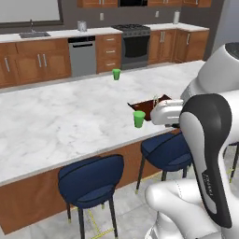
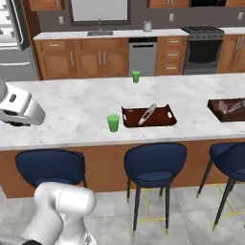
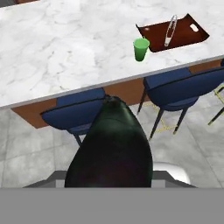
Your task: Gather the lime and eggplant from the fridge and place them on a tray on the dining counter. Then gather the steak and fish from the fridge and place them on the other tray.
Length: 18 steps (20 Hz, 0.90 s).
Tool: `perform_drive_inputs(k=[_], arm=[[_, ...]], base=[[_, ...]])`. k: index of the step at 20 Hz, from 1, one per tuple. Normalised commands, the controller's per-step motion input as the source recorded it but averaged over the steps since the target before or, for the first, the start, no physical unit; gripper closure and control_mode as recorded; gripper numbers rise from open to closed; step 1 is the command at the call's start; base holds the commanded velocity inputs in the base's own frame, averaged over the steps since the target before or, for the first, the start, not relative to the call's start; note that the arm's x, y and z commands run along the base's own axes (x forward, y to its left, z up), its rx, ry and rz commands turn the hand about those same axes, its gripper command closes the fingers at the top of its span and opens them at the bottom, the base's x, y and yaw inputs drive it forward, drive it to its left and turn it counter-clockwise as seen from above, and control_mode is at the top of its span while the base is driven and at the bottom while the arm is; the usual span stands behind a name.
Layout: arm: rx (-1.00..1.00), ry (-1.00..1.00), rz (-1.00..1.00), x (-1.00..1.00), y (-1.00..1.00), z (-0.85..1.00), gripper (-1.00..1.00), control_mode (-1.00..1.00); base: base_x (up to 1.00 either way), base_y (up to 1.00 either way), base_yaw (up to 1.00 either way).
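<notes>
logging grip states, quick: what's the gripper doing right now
gripper: closed on the eggplant, the dark lump between its fingers in the hand view.

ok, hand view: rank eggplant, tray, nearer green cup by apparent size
1. eggplant, held right at the lens, so it looks largest because of nearness.
2. tray on the counter.
3. green cup, smallest, beside the tray.
</notes>
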Motion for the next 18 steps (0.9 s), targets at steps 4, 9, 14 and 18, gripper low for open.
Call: perform_drive_inputs(k=[4, 9, 14, 18], arm=[[0.0, 0.0, 0.0, 0.0, 0.0, 0.0, 1.0, 1.0], [0.0, 0.0, 0.0, 0.0, 0.0, 0.0, 1.0, 1.0], [0.0, 0.0, 0.0, 0.0, 0.0, 0.0, 1.0, 1.0], [0.0, 0.0, 0.0, 0.0, 0.0, 0.0, 1.0, 1.0]], base=[[0.34, -1.0, 0.12], [0.41, -0.99, 0.18], [0.68, -0.72, 0.25], [0.95, -0.19, 0.26]])
